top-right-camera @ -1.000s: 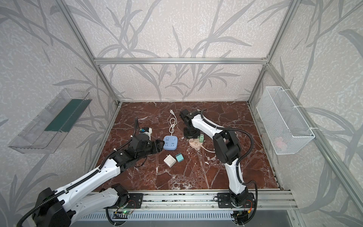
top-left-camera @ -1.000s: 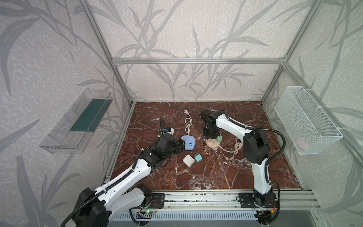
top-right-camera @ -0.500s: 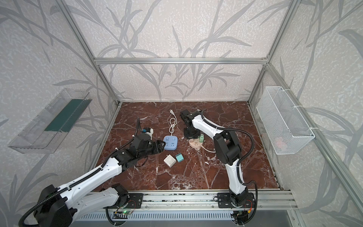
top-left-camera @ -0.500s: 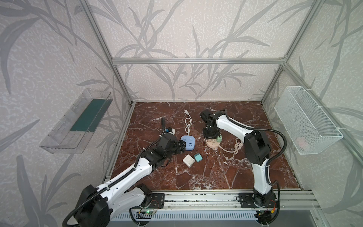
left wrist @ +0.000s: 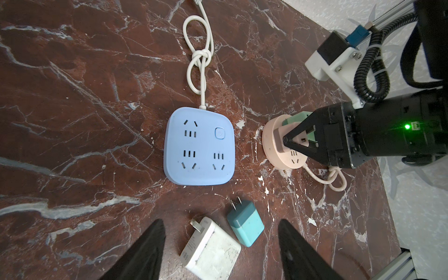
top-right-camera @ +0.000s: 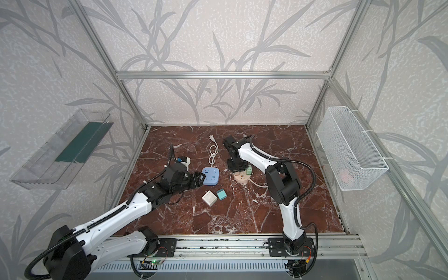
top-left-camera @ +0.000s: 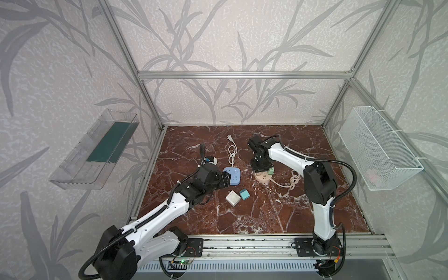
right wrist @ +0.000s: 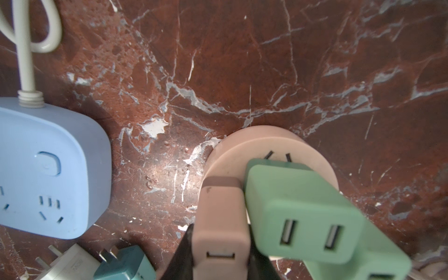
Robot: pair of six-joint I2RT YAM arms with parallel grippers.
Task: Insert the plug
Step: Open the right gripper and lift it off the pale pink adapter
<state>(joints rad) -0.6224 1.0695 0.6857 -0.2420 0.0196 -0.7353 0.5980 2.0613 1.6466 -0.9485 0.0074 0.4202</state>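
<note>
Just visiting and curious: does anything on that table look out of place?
The white charger and teal charger lie unplugged on their sides beside the blue power strip. On the round pink socket, the green adapter seems tilted toward the pink plug gripped by the right gripper.

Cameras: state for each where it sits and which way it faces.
Top views: high at the front, looking down onto the floor; left arm and right arm show whole.
Left wrist: above the floor, looking down on blue strip, white charger, teal charger; left jaws open in the foreground, right arm beyond.
Right wrist: close over the pink socket; right jaws shut on the pink plug, beside the green plug.
Shared: both wrist views show strip, chargers, socket.
</note>
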